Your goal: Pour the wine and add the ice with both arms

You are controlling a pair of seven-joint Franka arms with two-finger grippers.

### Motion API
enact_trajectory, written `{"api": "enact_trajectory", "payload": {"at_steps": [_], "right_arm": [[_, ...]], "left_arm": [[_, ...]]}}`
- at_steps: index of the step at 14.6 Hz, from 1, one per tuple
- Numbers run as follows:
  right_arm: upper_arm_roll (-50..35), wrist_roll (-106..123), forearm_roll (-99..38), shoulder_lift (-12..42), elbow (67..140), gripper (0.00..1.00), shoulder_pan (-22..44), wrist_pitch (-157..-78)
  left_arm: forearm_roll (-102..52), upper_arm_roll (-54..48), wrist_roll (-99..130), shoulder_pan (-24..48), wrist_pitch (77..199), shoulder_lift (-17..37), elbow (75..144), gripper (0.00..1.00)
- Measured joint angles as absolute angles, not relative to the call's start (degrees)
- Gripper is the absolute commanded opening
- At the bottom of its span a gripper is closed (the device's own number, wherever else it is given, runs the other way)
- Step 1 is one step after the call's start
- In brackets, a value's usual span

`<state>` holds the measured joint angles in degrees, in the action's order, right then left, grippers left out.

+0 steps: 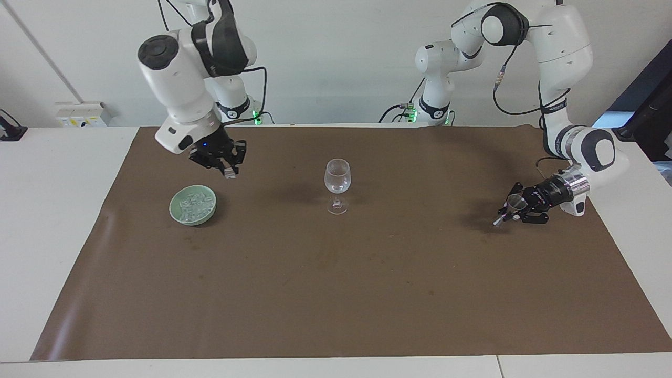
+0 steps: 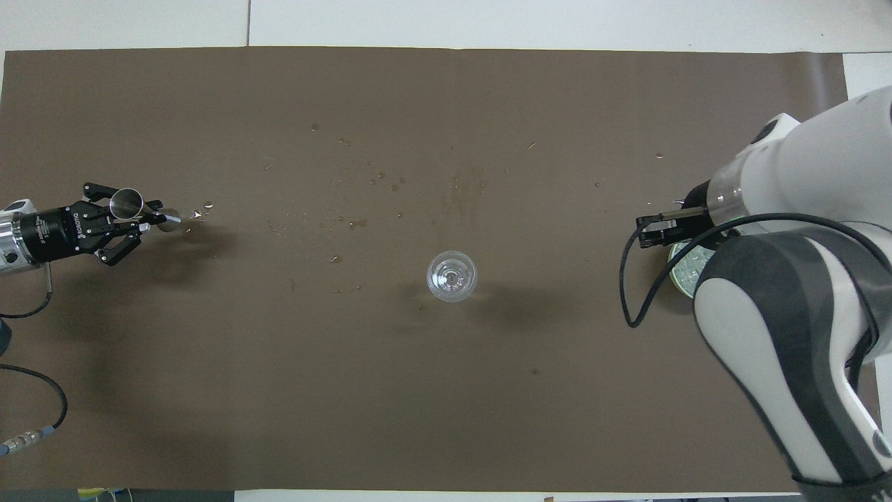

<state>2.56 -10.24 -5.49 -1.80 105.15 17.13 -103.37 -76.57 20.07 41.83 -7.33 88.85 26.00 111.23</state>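
Note:
A clear wine glass stands upright mid-mat. Ice fills a green bowl toward the right arm's end; in the overhead view the right arm hides most of the bowl. My right gripper hangs over the mat between bowl and glass, shut on a small pale ice cube. Low over the mat at the left arm's end, my left gripper is shut on a tilted metal jigger. Wine itself I cannot make out.
A brown mat covers most of the white table. Small droplets speckle the mat farther from the robots than the glass. A wall socket box sits at the table's robot end.

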Motion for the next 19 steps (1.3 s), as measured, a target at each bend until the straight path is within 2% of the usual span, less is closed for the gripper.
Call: {"api": "enact_trajectory", "payload": {"at_steps": [4, 8, 13, 16, 17, 18, 19], "right_arm": [[2.4, -26.7, -5.5, 0.1, 99.5, 0.14, 28.4, -104.8], [2.5, -33.9, -4.6, 2.8, 98.9, 0.13, 35.9, -109.5], [2.6, -37.4, -2.9, 7.1, 99.5, 0.14, 39.3, -114.9], [2.6, -37.4, -2.9, 7.1, 101.0, 0.21, 39.6, -116.8], [2.6, -37.4, -2.9, 7.0, 101.3, 0.29, 39.7, -116.8], [2.6, -37.4, -2.9, 6.9, 101.7, 0.32, 39.7, -116.8], [2.6, -37.7, -2.9, 6.6, 102.1, 0.33, 39.7, -116.8]], "left_arm": [[-77.7, 20.0, 41.6, -8.5, 88.7, 27.4, 111.1, 0.00], [-78.2, 20.1, 41.6, -8.9, 89.4, 28.4, 111.1, 0.00], [-78.4, 19.9, 41.6, -9.3, 92.7, 29.3, 111.7, 0.00], [-79.0, 19.6, 41.6, -9.3, 93.6, 29.3, 112.4, 0.00], [-79.2, 19.6, 41.6, -9.3, 93.6, 29.3, 112.5, 0.12], [-79.3, 19.6, 41.6, -9.3, 93.6, 29.3, 112.6, 0.99], [-79.3, 19.6, 41.6, -9.3, 93.6, 29.3, 112.6, 1.00]]}}
